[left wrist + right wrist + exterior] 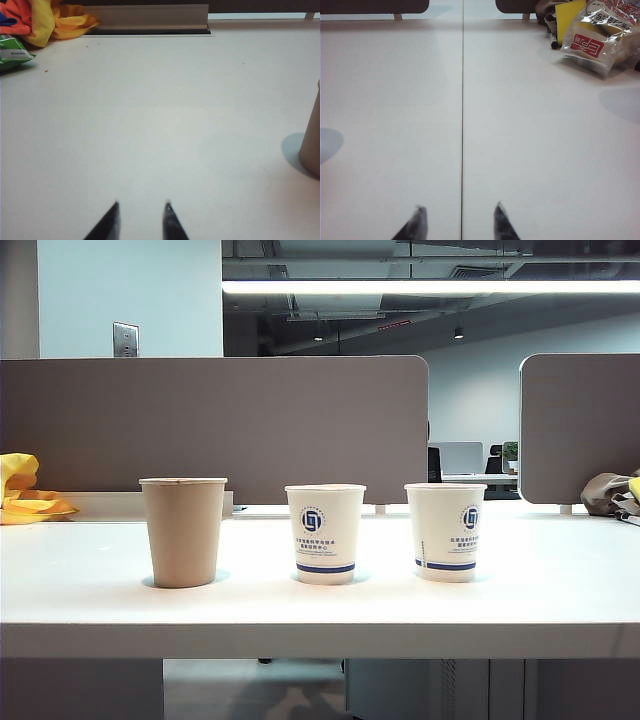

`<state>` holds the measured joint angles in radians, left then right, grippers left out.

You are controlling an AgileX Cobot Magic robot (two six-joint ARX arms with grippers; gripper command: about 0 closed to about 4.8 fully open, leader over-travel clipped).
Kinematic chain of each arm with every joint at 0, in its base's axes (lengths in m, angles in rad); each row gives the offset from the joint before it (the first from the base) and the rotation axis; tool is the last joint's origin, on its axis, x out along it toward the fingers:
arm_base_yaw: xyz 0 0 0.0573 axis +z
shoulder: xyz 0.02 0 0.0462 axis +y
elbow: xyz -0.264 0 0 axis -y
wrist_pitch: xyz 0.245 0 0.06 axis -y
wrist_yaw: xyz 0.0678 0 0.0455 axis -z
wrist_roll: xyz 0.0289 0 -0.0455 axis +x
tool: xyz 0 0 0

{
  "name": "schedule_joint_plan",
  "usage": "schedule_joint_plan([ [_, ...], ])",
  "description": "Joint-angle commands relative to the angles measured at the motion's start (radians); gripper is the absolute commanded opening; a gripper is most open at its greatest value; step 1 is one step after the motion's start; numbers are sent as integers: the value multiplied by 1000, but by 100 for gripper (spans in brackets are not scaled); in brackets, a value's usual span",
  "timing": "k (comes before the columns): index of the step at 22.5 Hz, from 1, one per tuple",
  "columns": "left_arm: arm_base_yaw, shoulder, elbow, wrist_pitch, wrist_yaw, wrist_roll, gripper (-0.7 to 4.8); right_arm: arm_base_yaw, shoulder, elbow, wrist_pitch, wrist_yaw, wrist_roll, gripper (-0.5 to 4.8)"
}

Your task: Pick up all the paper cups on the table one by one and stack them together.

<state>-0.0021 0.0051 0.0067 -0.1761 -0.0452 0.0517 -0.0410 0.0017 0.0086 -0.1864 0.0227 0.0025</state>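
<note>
Left claw (141, 220): tips parted with a narrow gap, nothing between them, hanging above bare surface (160, 125); not seen from the exterior camera.
Right claw (459, 222): tips parted wider, empty, above a seam in the surface.
Brown cup (183, 531): upright, leftmost of a row near the front edge; its side shows at the left wrist view's edge.
White cups: middle (325, 533) and right (445, 531), upright, blue logo and band, standing apart.
Yellow cloth (22, 492): far left, against the grey partition (215, 420).
Snack packet (595, 42): far right corner.
</note>
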Motion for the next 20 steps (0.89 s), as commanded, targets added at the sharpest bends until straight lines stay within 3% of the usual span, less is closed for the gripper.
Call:
schedule_joint_plan([
  [1, 1, 0, 0, -7, 1, -27, 113, 0, 0, -3, -1, -3, 63, 176],
  [6, 1, 0, 0, 5, 6, -158, 113, 0, 0, -3, 27, -2, 180, 176],
  [9, 1, 0, 0, 64, 65, -197, 122, 0, 0, -3, 97, -3, 217, 176],
  [11, 1, 0, 5, 199, 154, -235, 124, 0, 0, -2, 179, -10, 234, 176],
  [12, 1, 0, 5, 385, 229, -273, 124, 0, 0, 3, 254, -48, 234, 176],
  [14, 1, 0, 25, 583, 244, -295, 120, 0, 0, 33, 348, -95, 249, 176],
  [15, 1, 0, 72, 605, 244, -296, 121, 0, 0, 76, 358, -96, 291, 176],
  [18, 1, 1, 271, 520, 244, -287, 122, 0, 0, 219, 340, -108, 312, 176],
  [20, 1, 1, 406, 436, 240, -239, 126, 0, 5, 316, 302, -114, 319, 176],
])
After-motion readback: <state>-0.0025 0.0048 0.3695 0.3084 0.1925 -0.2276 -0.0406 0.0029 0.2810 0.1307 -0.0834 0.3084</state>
